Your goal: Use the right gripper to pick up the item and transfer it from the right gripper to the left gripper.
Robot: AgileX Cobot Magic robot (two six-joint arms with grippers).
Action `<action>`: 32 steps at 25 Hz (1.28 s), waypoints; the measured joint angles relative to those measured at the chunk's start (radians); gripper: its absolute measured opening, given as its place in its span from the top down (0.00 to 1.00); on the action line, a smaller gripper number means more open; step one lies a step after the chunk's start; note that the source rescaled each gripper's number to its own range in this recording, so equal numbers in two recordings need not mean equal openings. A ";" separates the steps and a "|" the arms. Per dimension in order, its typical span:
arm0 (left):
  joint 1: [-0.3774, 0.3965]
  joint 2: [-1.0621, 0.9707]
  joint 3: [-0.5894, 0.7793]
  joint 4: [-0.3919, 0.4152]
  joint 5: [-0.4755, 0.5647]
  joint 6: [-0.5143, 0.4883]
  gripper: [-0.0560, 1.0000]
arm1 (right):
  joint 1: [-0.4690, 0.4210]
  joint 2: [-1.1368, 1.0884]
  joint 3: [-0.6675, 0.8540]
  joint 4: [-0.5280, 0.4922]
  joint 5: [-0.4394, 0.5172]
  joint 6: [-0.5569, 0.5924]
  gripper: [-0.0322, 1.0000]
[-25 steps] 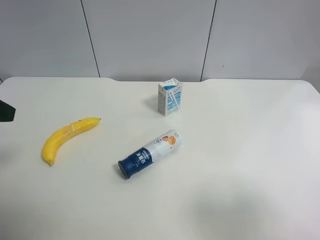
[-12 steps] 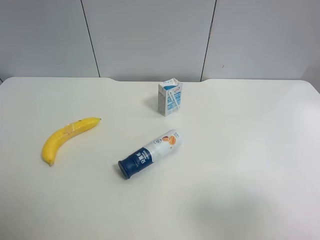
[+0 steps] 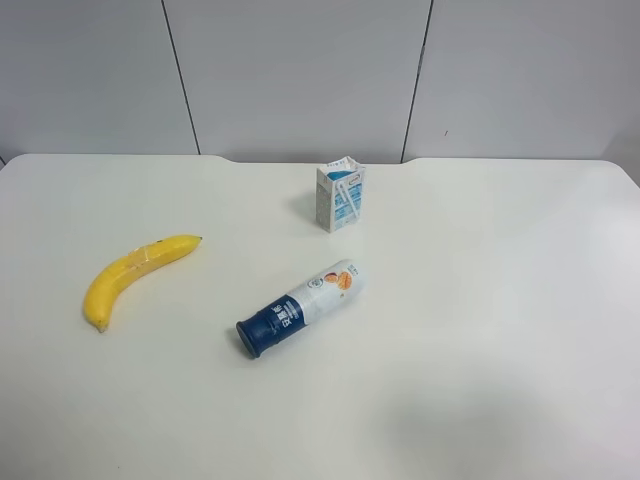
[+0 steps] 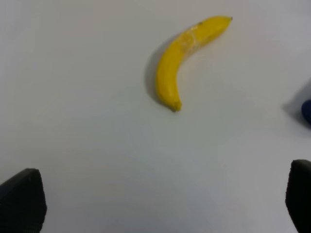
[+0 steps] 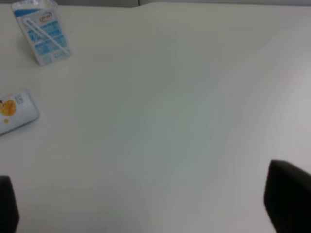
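Observation:
The yellow banana (image 3: 135,277) lies on the white table (image 3: 480,300) at the exterior high view's left, with nothing touching it. It also shows in the left wrist view (image 4: 184,56), well ahead of my left gripper (image 4: 160,201), whose two black fingertips (image 4: 22,201) stand wide apart with nothing between them. My right gripper (image 5: 146,204) is open and empty too, its fingertips (image 5: 289,199) at the picture's lower corners over bare table. The banana is out of the right wrist view. Neither arm shows in the exterior high view.
A white bottle with a dark blue cap (image 3: 298,307) lies on its side mid-table; its white end shows in the right wrist view (image 5: 14,112). A blue-and-white drink carton (image 3: 340,195) stands behind it, also in the right wrist view (image 5: 43,31). A grey panelled wall backs the table.
A dark arm part at the exterior high view's left edge one second ago has gone out of view. The banana, bottle and carton have not moved.

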 joint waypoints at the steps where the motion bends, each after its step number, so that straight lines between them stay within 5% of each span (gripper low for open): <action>1: 0.000 -0.017 0.000 0.000 0.000 0.000 0.00 | 0.000 0.000 0.000 0.000 0.000 0.000 0.00; 18: 0.000 -0.199 0.068 -0.001 0.001 0.007 0.00 | 0.000 0.000 0.000 0.000 0.000 0.000 0.00; 32: 0.000 -0.199 0.209 -0.007 -0.155 0.034 0.00 | 0.000 0.000 0.000 0.000 0.000 0.000 0.00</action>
